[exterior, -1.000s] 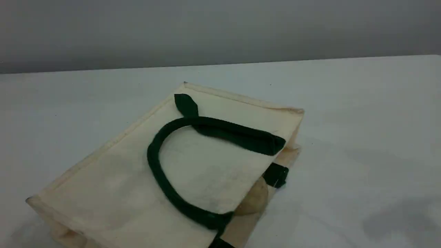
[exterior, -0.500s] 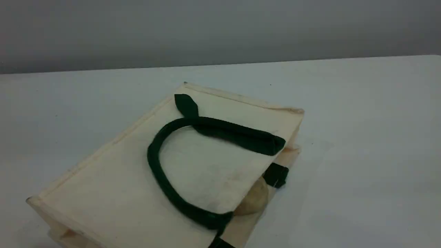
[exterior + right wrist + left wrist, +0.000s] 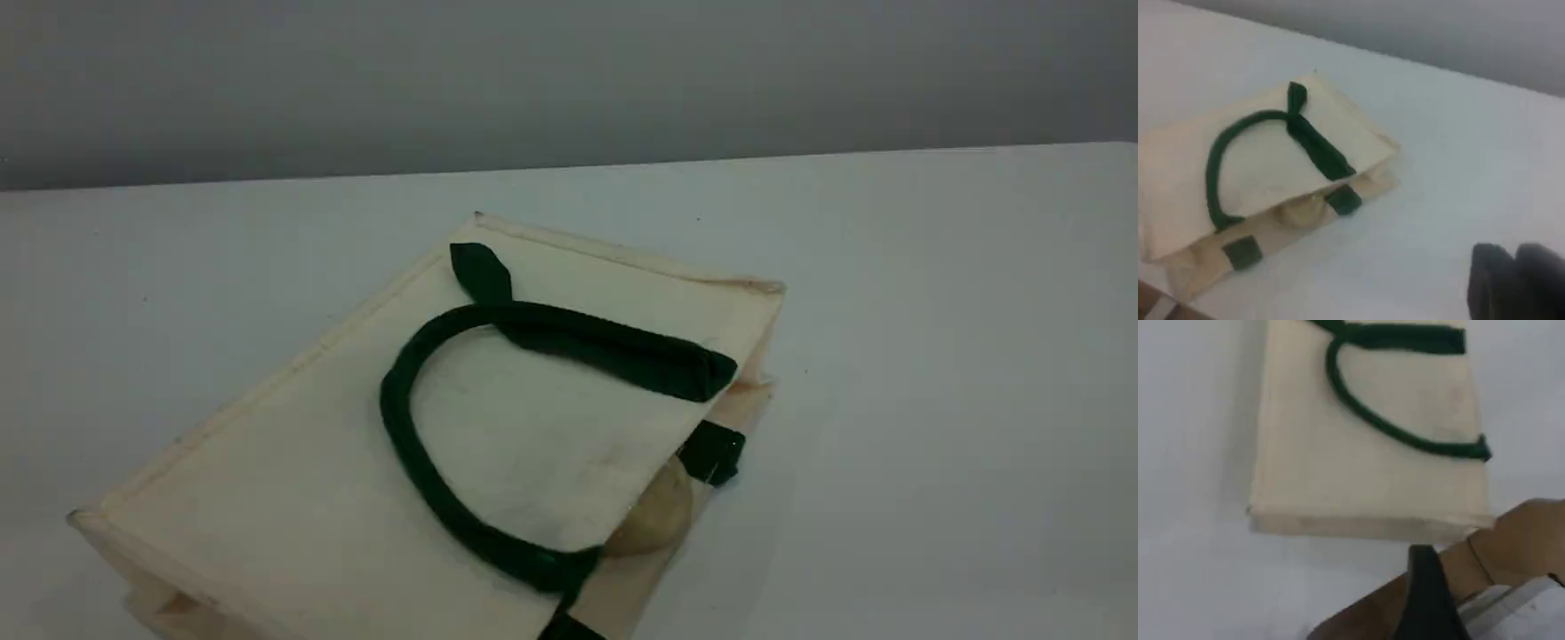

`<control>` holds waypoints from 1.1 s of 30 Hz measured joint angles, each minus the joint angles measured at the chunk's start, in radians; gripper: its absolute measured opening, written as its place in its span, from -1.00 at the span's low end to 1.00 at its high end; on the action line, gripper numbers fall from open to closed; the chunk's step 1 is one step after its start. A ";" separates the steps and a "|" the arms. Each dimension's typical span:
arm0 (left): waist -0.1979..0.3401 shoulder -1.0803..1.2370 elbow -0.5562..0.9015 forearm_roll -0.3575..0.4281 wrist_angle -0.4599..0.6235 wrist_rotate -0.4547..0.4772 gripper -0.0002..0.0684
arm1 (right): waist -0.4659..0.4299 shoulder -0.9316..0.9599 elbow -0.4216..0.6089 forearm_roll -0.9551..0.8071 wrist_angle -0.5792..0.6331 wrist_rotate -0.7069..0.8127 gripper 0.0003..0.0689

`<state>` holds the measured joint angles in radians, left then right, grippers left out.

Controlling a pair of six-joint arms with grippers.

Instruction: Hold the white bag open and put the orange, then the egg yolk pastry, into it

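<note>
The white bag [image 3: 293,480] lies flat on the table with its mouth toward the right. One dark green handle [image 3: 400,418] is looped over its top face. The egg yolk pastry [image 3: 658,516] peeks out of the mouth as a pale tan dome, also seen in the right wrist view [image 3: 1295,213]. The orange is out of sight. Neither arm shows in the scene view. The left wrist view looks down at the bag's bottom end [image 3: 1365,480], with one black fingertip [image 3: 1425,593] in front. My right gripper [image 3: 1515,283] hovers off the bag's right, its dark fingertips together.
White tabletop [image 3: 933,356] stretches right of and behind the bag, ending at a grey wall [image 3: 569,80]. A tan-brown shape [image 3: 1525,540] crosses the lower right of the left wrist view. A brown strip [image 3: 1151,300] shows at the right wrist view's bottom left corner.
Soft shadows on the table at the lower right and lower left have faded away. The bag and the pastry have not moved.
</note>
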<state>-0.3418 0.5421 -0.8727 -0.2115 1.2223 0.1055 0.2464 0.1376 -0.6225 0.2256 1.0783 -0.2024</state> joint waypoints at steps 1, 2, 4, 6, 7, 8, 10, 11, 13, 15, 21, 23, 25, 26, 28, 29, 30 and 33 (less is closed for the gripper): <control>0.000 -0.020 0.018 0.014 0.000 -0.007 0.27 | 0.000 0.000 0.026 -0.006 -0.011 0.000 -0.86; 0.000 -0.044 0.038 0.032 0.000 -0.014 0.27 | 0.000 0.000 0.048 -0.009 -0.024 0.000 -0.86; 0.000 -0.089 0.077 0.073 0.000 -0.033 0.27 | 0.000 0.000 0.092 -0.009 -0.033 0.000 -0.85; 0.000 -0.141 0.123 0.104 -0.005 -0.044 0.27 | 0.000 0.001 0.113 -0.015 -0.012 0.000 -0.85; 0.000 -0.168 0.148 0.118 -0.005 -0.044 0.27 | 0.000 0.001 0.115 -0.021 0.003 0.001 -0.84; 0.000 -0.191 0.169 0.128 -0.010 -0.044 0.27 | 0.000 0.001 0.115 -0.023 0.001 0.005 -0.84; 0.000 -0.248 0.222 0.141 -0.057 -0.044 0.27 | 0.000 0.001 0.115 -0.023 -0.005 0.006 -0.83; 0.000 -0.272 0.245 0.141 -0.086 -0.044 0.27 | 0.000 0.001 0.115 -0.023 -0.005 0.006 -0.82; 0.000 -0.328 0.303 0.141 -0.151 -0.044 0.27 | 0.000 0.001 0.115 -0.023 -0.005 0.006 -0.81; 0.000 -0.370 0.341 0.141 -0.182 -0.044 0.27 | 0.000 0.001 0.115 -0.022 -0.005 0.006 -0.81; 0.000 -0.408 0.368 0.161 -0.138 -0.055 0.27 | 0.000 0.001 0.114 -0.022 -0.005 0.006 -0.78; 0.000 -0.408 0.368 0.164 -0.143 -0.059 0.27 | 0.000 0.001 0.114 -0.023 -0.005 0.006 -0.78; 0.000 -0.408 0.368 0.165 -0.142 -0.059 0.27 | -0.001 -0.008 0.114 -0.023 -0.004 0.006 -0.77; 0.000 -0.408 0.368 0.165 -0.142 -0.059 0.27 | -0.012 -0.015 0.114 -0.021 -0.003 0.006 -0.76; 0.000 -0.408 0.368 0.165 -0.142 -0.059 0.27 | -0.055 -0.029 0.114 -0.016 -0.003 0.006 -0.75; 0.000 -0.408 0.368 0.165 -0.142 -0.059 0.27 | -0.089 -0.038 0.114 -0.016 -0.003 0.006 -0.75; 0.000 -0.408 0.368 0.165 -0.142 -0.059 0.27 | -0.120 -0.047 0.114 -0.016 -0.003 0.006 -0.75; 0.000 -0.408 0.368 0.165 -0.143 -0.059 0.27 | -0.243 -0.091 0.114 -0.016 -0.003 0.006 -0.73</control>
<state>-0.3418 0.1340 -0.5049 -0.0470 1.0792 0.0465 0.0033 0.0463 -0.5084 0.2093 1.0757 -0.1961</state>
